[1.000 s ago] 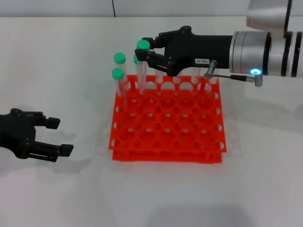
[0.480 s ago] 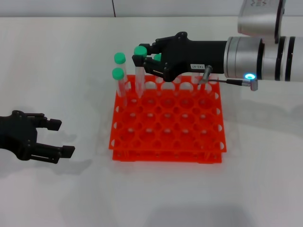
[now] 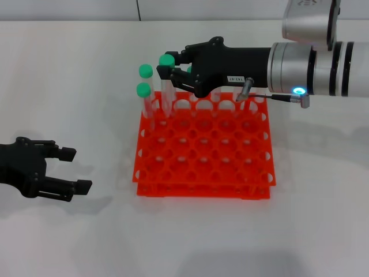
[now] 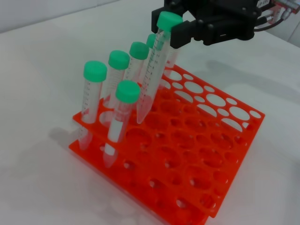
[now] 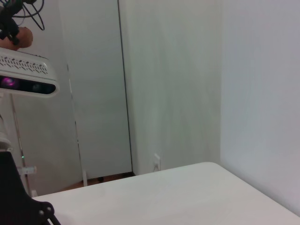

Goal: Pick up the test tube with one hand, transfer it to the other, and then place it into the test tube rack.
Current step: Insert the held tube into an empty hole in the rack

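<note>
My right gripper, the one with the small white label, is shut on the test tube just below its green cap. The tube hangs tilted over the back left part of the orange-red test tube rack. In the left wrist view its pointed tip reaches down to the rack's top tier; I cannot tell whether it has entered a hole. My left gripper hovers open and empty above the table, left of the rack.
Several other green-capped tubes stand in the rack's back left holes, close beside the held tube. More tubes stand along the back row, toward the right. White table surrounds the rack. The right wrist view shows walls, a door, part of the table and a camera on a stand.
My right gripper has carried the tube leftward and a little lower, toward the rack's back left corner. The left gripper has hardly moved.
</note>
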Tool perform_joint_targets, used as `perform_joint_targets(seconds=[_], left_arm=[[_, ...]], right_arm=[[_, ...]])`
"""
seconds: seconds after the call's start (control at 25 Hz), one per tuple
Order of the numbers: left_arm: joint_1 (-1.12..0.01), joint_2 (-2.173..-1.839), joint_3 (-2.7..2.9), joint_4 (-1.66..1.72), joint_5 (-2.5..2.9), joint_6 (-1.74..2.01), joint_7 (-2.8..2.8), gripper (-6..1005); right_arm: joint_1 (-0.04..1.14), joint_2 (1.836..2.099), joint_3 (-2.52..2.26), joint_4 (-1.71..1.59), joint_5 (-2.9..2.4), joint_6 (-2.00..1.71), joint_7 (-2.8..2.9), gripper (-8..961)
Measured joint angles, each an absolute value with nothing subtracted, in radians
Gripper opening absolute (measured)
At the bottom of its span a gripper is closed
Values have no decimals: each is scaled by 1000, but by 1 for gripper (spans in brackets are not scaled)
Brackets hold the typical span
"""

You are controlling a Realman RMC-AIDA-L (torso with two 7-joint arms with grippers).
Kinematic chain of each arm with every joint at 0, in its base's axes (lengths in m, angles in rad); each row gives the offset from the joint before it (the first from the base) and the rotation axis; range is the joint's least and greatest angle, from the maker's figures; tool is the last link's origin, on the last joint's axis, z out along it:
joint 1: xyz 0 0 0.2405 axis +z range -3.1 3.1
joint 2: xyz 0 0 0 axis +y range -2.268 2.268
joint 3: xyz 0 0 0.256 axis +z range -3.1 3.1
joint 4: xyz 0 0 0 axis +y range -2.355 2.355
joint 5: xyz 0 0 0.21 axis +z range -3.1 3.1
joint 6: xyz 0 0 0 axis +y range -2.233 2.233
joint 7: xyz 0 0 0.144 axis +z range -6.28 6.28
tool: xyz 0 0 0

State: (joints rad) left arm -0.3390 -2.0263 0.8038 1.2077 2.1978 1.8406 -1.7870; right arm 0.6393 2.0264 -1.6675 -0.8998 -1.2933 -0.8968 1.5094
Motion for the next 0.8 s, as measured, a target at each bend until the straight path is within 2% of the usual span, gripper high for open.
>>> perform_joint_targets(seconds=[0.8], left_arm=[[-340, -2026, 804, 1201, 2195, 1836, -1786, 893]], right_arm=[[651, 2026, -1675, -866, -1293, -872, 1509, 265]])
